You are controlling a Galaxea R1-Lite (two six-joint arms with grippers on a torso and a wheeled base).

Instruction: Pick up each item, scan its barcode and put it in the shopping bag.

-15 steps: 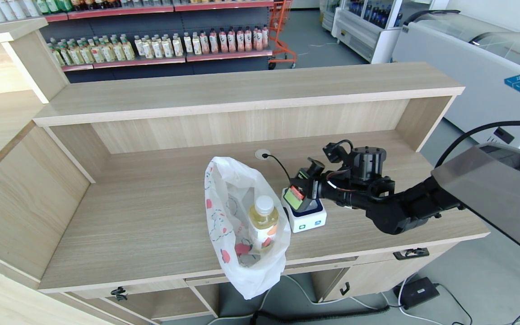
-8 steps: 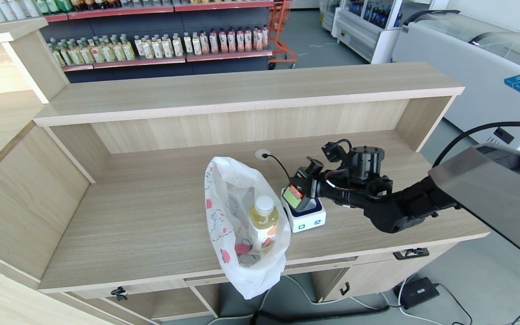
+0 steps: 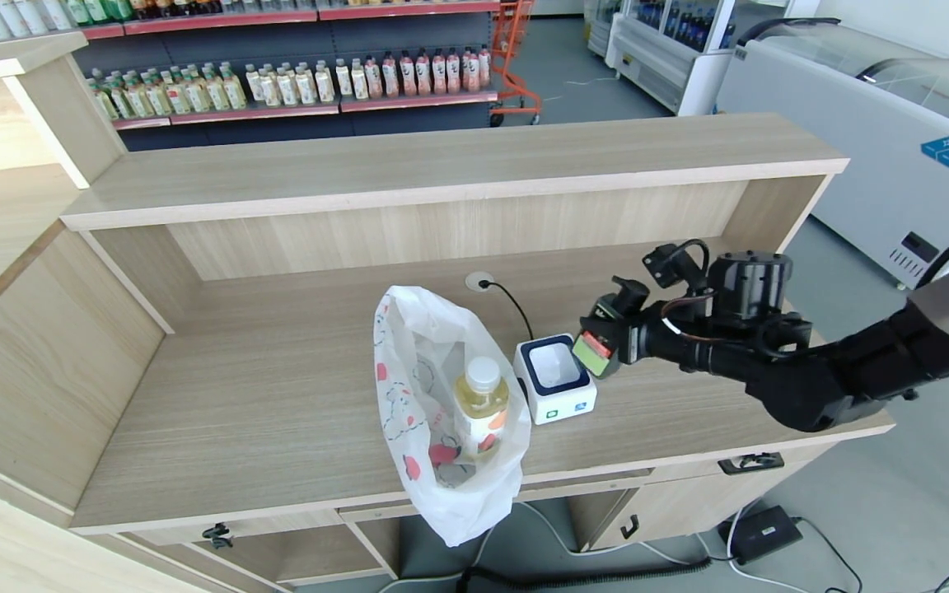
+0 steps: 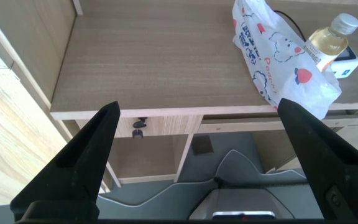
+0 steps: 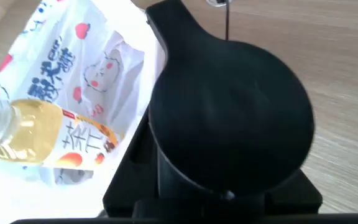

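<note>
Head view, right gripper [image 3: 606, 343] right of centre, clamped on a small green-and-red item [image 3: 592, 354], item just right of the white scanner [image 3: 555, 380], shopping bag [image 3: 421, 387] holding a bottle [image 3: 481, 403] left of that — left wrist view, left gripper [image 4: 204, 155] spread wide, bag and bottle beyond it — right wrist view, bag and bottle close by.

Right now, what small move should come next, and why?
Likely swing the right gripper further right and up, away from the scanner: it grips the item just right of the scanner, which it hovered over a second ago.
</note>
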